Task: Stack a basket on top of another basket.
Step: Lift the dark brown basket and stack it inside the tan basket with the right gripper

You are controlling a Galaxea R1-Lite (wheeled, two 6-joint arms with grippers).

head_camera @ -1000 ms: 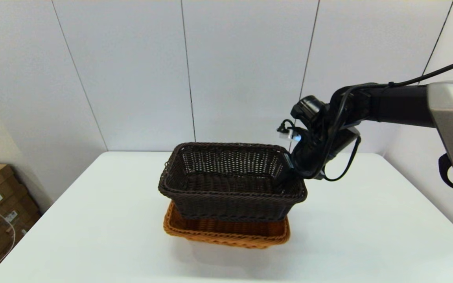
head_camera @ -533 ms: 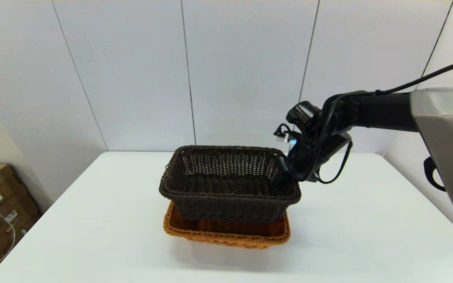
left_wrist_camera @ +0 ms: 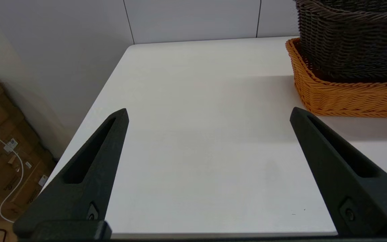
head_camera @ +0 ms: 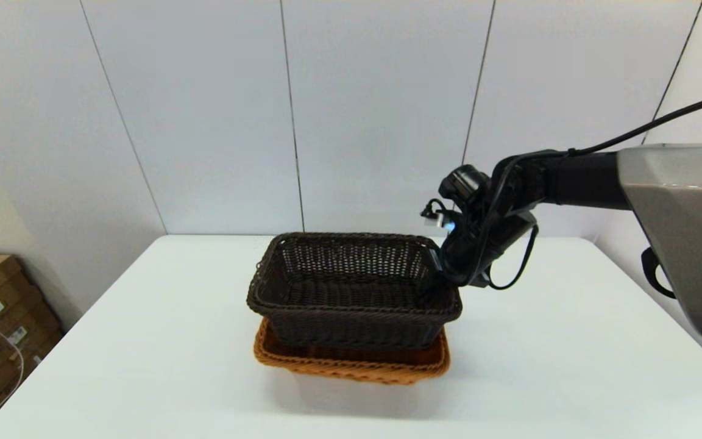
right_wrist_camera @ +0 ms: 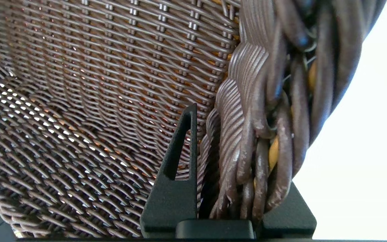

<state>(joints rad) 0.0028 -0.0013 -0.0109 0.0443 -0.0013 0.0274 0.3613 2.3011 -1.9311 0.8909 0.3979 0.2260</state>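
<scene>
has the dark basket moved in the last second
Yes. The dark basket, held by the right gripper, has sunk deeper into the orange basket, which stays put.

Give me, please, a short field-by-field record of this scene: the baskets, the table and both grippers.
dark brown basket: nested in the orange basket, rim above it
right gripper: shut on the dark basket's right rim, one of its fingers inside the wall
left gripper: open, empty, at the near edge of the bare white table, well short of the baskets
</scene>
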